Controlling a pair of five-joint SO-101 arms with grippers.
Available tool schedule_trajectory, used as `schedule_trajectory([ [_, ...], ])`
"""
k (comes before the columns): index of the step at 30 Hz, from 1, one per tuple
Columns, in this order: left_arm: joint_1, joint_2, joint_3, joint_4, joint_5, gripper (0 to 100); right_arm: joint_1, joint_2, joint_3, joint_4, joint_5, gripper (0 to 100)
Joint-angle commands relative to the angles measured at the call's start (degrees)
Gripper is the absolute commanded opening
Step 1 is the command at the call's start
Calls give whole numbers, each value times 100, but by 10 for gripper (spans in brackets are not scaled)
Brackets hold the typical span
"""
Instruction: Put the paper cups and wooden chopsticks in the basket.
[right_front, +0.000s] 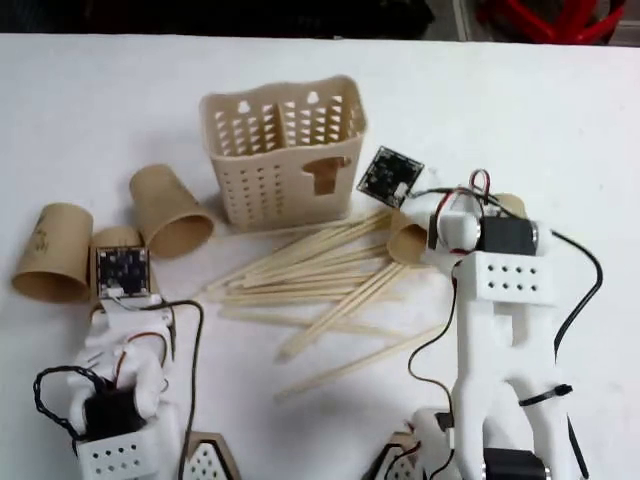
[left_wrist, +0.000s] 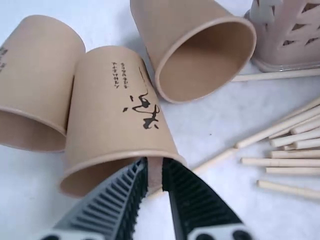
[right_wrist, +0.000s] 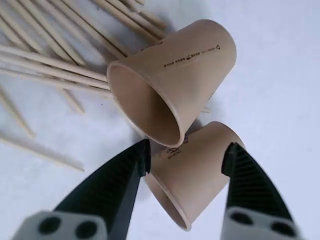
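Observation:
Three paper cups lie on their sides at the table's left: one far left (left_wrist: 35, 80), a middle cup (left_wrist: 112, 110) and one (left_wrist: 200, 45) nearest the basket (right_front: 280, 150). My left gripper (left_wrist: 154, 162) is shut on the middle cup's rim, one finger inside and one outside. Two more cups lie right of the basket. My right gripper (right_wrist: 188, 150) is open and straddles the nearer cup (right_wrist: 197, 172); the other cup (right_wrist: 170, 80) lies just beyond, touching it. Wooden chopsticks (right_front: 320, 280) are scattered in a loose pile in front of the basket.
The basket stands upright at the middle back, its slotted wall (left_wrist: 290, 30) close to the left cups. Some chopsticks (right_wrist: 45, 55) lie near the right cups. Cables (right_front: 580, 290) trail beside the right arm. Bare table stretches to the far right and back left.

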Motion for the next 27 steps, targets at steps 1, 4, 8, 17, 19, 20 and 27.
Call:
schedule_trajectory([
  [1, -13, -48, -53, -123, -53, 76, -119, -154, 563, -1015, 44, 243],
  [4, -13, -48, -53, -123, -53, 76, -110, -154, 1099, -1877, 35, 243],
  [8, -13, -48, -53, -114, -53, 76, -110, -145, 1547, -2475, 53, 227],
  [17, -13, -48, -53, -105, -53, 76, -110, -145, 2022, -3319, 35, 62],
  [19, -13, -48, -53, -105, -53, 76, -92, -145, 2048, -3345, 26, 19],
  [20, -13, -48, -53, -105, -53, 76, -75, -163, 2048, -3336, 9, 18],
  [27, -13, -48, -53, -105, -53, 76, 312, -382, 1635, -3011, -580, 19],
])
